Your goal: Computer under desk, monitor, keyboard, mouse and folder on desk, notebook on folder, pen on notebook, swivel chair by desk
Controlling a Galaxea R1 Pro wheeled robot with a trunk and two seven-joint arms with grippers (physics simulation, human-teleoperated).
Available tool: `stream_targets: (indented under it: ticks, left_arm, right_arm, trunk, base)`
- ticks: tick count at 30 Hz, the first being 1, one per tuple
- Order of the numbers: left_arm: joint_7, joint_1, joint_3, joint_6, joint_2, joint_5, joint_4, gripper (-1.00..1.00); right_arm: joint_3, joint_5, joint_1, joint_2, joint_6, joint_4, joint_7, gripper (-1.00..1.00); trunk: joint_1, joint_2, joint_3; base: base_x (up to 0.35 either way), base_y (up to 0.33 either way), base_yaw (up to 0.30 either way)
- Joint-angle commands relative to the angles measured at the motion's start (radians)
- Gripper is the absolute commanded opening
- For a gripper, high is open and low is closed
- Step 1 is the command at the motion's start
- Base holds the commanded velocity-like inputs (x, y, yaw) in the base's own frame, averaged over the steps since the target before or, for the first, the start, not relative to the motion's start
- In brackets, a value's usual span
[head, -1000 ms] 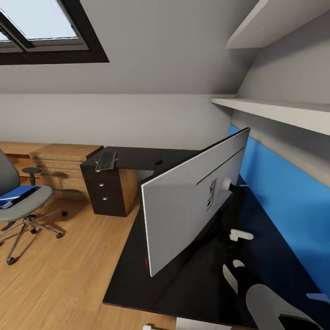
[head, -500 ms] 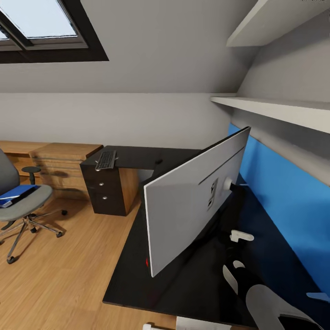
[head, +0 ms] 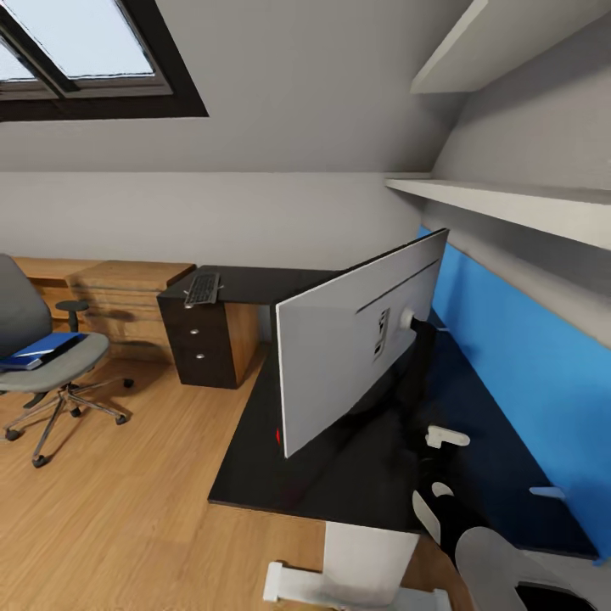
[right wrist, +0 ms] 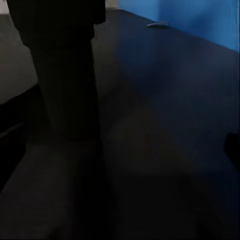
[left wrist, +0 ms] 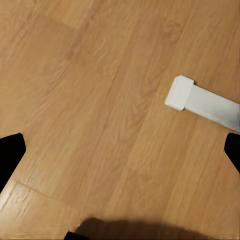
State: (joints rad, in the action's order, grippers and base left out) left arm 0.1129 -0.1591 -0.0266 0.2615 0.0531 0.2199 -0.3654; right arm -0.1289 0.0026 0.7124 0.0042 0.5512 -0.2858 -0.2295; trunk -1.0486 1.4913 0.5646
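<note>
Head view: the monitor [head: 361, 335] stands on the desk [head: 255, 441] at frame centre, silver-white back toward the camera, tilted, with the blue wall panel [head: 526, 356] behind it at right. The keyboard [head: 202, 288] lies on the far arm of the desk, centre-left, above the black drawer unit [head: 202, 348], one end overhanging the desk edge. Beside that unit stands a light-wood drawer chest [head: 127, 297]. The swivel chair [head: 42, 356] sits at the left edge on the wood floor [head: 127, 509], well apart from the desk, with the folder [head: 42, 348] on its seat; something dark shows under the folder's edge, too small to identify. Left wrist view: left gripper [left wrist: 120, 150] jaws apart, black fingertips [left wrist: 10, 150] at opposite frame edges over floor, a white desk foot [left wrist: 200, 102] nearby. Right wrist view: dark desk surface, monitor neck at upper left; right gripper state cannot be told.
</note>
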Motion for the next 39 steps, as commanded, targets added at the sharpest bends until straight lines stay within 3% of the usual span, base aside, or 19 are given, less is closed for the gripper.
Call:
stream_targets:
  ticks: [1,16,22,26,31,39]
  left_arm:
    - [0.001,0.0,-0.003,0.003,0.001,0.001,0.0,1.0]
    - [0.0,0.0,-0.003,0.005,0.001,0.001,0.0,1.0]
    - [-0.004,0.0,-0.003,0.02,-0.001,0.001,0.0,1.0]
    - [-0.001,0.0,0.0,0.023,0.017,-0.002,0.014,1.0]
    - [0.0,0.0,0.0,0.024,0.022,-0.002,0.014,1.0]
    - [0.002,0.0,0.002,0.024,0.022,-0.002,0.015,1.0]
  right_arm:
    - [-0.003,0.0,0.001,0.0,0.003,0.002,0.0,1.0]
    - [-0.002,0.002,0.001,0.002,0.004,0.028,0.003,1.0]
    - [-0.003,0.002,0.001,0.002,0.006,0.048,0.004,1.0]
    - [-0.005,-0.001,0.024,0.025,0.003,0.07,0.001,1.0]
    - [-0.004,-0.001,0.052,0.026,0.002,0.098,0.001,1.0]
    - [-0.002,0.002,0.038,0.022,0.002,0.142,0.005,1.0]
  trunk:
    - [0.001,0.001,0.001]
    - [0.001,0.001,0.001]
    - [0.001,0.001,0.001]
    - [0.001,0.001,0.001]
    - [0.001,0.001,0.001]
    - [0.031,-0.055,-0.024]
  base:
    - [-0.321,0.0,0.0]
    - [-0.307,-0.002,0.0]
    - [-0.069,-0.003,0.0]
    - [0.0,0.0,0.0]
    - [0.0,0.0,0.0]
    - [0.0,0.0,0.0]
